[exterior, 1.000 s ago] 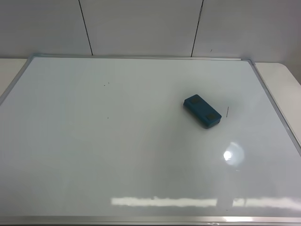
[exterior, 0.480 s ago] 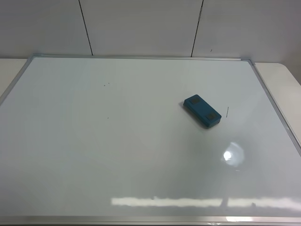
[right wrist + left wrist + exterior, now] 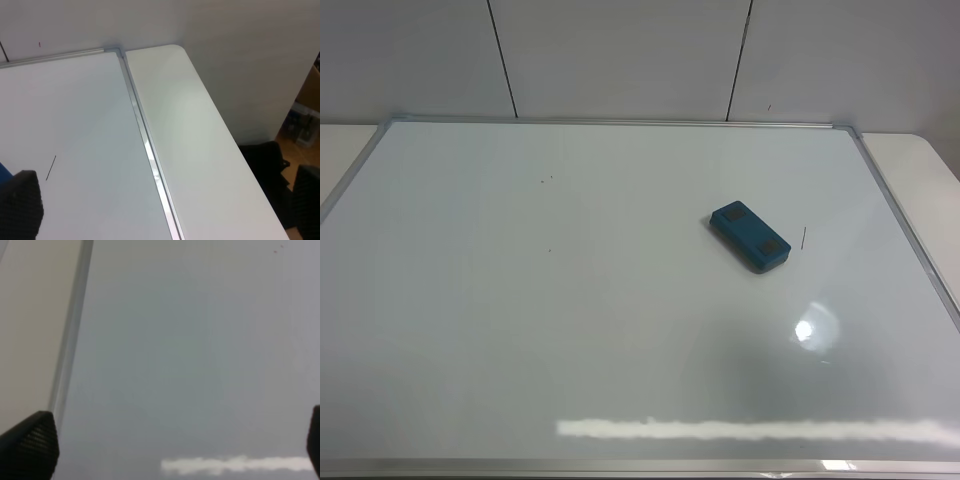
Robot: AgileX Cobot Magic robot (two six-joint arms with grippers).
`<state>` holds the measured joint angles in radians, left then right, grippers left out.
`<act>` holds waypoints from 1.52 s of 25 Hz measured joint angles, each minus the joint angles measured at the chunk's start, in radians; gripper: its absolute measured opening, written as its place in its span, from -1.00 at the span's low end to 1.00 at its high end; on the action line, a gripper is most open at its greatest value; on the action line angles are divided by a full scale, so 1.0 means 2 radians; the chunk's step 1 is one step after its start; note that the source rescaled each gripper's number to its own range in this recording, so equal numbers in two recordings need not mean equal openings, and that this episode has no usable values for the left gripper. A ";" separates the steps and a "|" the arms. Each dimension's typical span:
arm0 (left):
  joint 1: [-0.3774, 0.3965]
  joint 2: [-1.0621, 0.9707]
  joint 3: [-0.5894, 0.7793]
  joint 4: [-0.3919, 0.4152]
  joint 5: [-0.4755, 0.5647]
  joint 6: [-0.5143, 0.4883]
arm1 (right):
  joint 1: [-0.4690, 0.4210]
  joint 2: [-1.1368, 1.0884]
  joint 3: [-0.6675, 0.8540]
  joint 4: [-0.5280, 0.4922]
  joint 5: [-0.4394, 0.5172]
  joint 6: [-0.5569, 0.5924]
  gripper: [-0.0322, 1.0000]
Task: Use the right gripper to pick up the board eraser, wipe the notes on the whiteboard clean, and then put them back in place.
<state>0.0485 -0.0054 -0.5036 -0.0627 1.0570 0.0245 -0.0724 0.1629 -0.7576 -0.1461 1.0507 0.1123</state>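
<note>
The teal-blue board eraser (image 3: 750,236) lies flat on the whiteboard (image 3: 520,320), right of centre, with nothing touching it. The notes do not show in any view. Neither gripper appears in the exterior high view. In the right wrist view, my right gripper (image 3: 162,205) stands open and empty above the whiteboard's right frame (image 3: 145,135). One fingertip (image 3: 20,205) is beside a blue sliver of the eraser (image 3: 4,170). My left gripper (image 3: 170,450) is open too, empty, over bare whiteboard (image 3: 190,340) near its left frame (image 3: 70,340).
A short dark dash (image 3: 804,238) sits just right of the eraser, and tiny specks (image 3: 545,180) mark the board's upper left. A white tabletop (image 3: 200,140) borders the board's right side. Dark clutter (image 3: 265,160) lies on the floor beyond the table's edge.
The eraser has not moved. Only the glare and shadow along the board's near edge have shifted slightly.
</note>
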 joint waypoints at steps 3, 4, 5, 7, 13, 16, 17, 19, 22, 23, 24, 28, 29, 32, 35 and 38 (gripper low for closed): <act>0.000 0.000 0.000 0.000 0.000 0.000 | -0.001 -0.037 0.018 0.008 0.011 -0.007 0.98; 0.000 0.000 0.000 0.000 0.000 0.000 | -0.001 -0.048 0.026 0.012 0.013 -0.010 0.98; 0.000 0.000 0.000 0.000 0.000 0.000 | -0.001 -0.062 0.033 0.017 0.013 -0.014 0.98; 0.000 0.000 0.000 0.000 0.000 0.000 | -0.001 -0.081 0.048 0.028 0.017 -0.019 0.98; 0.000 0.000 0.000 0.000 0.000 0.000 | -0.001 -0.083 0.085 0.037 0.024 -0.038 0.98; 0.000 0.000 0.000 0.000 0.000 0.000 | -0.001 -0.083 0.119 0.043 0.014 -0.044 0.98; 0.000 0.000 0.000 0.000 0.000 0.000 | -0.001 -0.083 0.124 0.046 0.013 -0.045 0.98; 0.000 0.000 0.000 0.000 0.000 0.000 | -0.001 -0.083 0.127 0.049 0.010 -0.046 0.98; 0.000 0.000 0.000 0.000 0.000 0.000 | -0.001 -0.083 0.128 0.049 0.008 -0.049 0.98; 0.000 0.000 0.000 0.000 0.000 0.000 | -0.001 -0.083 0.128 0.049 0.008 -0.049 0.98; 0.000 0.000 0.000 0.000 0.000 0.000 | -0.001 -0.083 0.128 0.050 0.008 -0.050 0.98; 0.000 0.000 0.000 0.000 0.000 0.000 | -0.001 -0.083 0.128 0.050 0.008 -0.051 0.98; 0.000 0.000 0.000 0.000 0.000 0.000 | -0.001 -0.083 0.128 0.050 0.008 -0.051 0.98; 0.000 0.000 0.000 0.000 0.000 0.000 | -0.001 -0.083 0.128 0.050 0.008 -0.051 0.98; 0.000 0.000 0.000 0.000 0.000 0.000 | -0.001 -0.083 0.128 0.050 0.008 -0.052 0.98; 0.000 0.000 0.000 0.000 0.000 0.000 | -0.001 -0.083 0.128 0.050 0.008 -0.052 0.98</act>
<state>0.0485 -0.0054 -0.5036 -0.0620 1.0570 0.0245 -0.0743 -0.0029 -0.5024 -0.0464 1.0661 0.0093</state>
